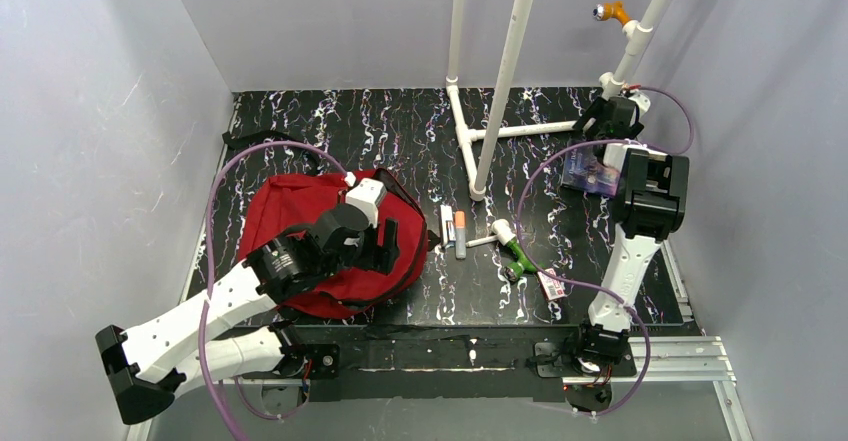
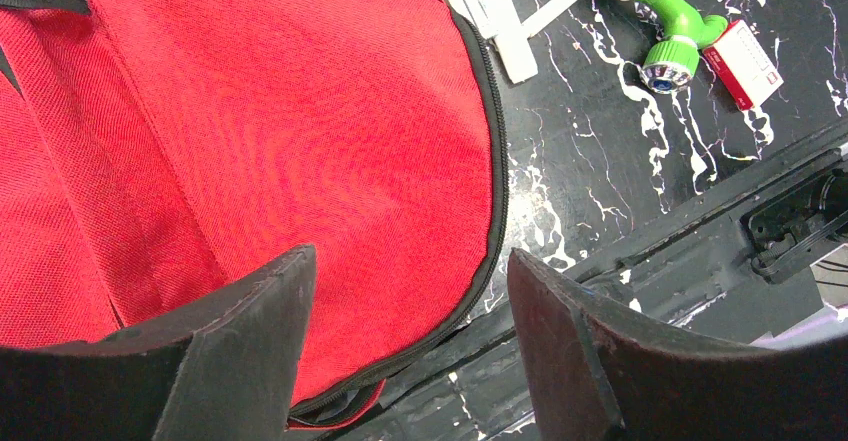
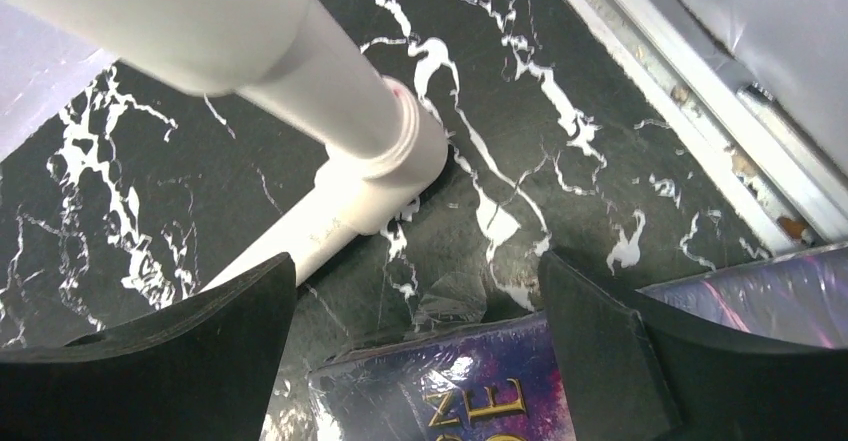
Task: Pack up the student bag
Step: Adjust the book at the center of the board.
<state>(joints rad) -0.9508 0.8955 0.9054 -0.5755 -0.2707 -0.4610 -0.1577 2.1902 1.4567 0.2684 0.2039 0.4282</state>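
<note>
The student bag (image 1: 300, 216) lies flat on the black, white-veined table (image 1: 400, 131), in front of the left arm. It is a soft red backpack of coarse woven cloth, rounded in outline and edged by a black zipper (open along the stretch the left wrist view shows). The left gripper (image 2: 410, 261) hangs over the bag's near edge with its dark wedge-shaped jaws parted and nothing between them. That suggests it is placed to work the fabric or zipper rather than to carry anything, though whether it touches the cloth I cannot tell.

The loose supplies wait beside the bag, on the side toward the right arm. Closest are a white stick (image 1: 447, 226) and an orange-capped tube (image 1: 460, 233), lying parallel. Just beyond them are a green-and-white plastic piece (image 2: 675, 31) with a shiny ringed end and a small red-and-white box (image 2: 745, 61).

Well apart from the bag, the right gripper (image 3: 418, 266) stands spread wide and empty over a glossy purple book (image 3: 470, 401) with gold lettering, seemingly in clear wrap. The book lies against the foot of a smooth white pipe frame (image 3: 340, 111), so it looks like the next item to pick up.
</note>
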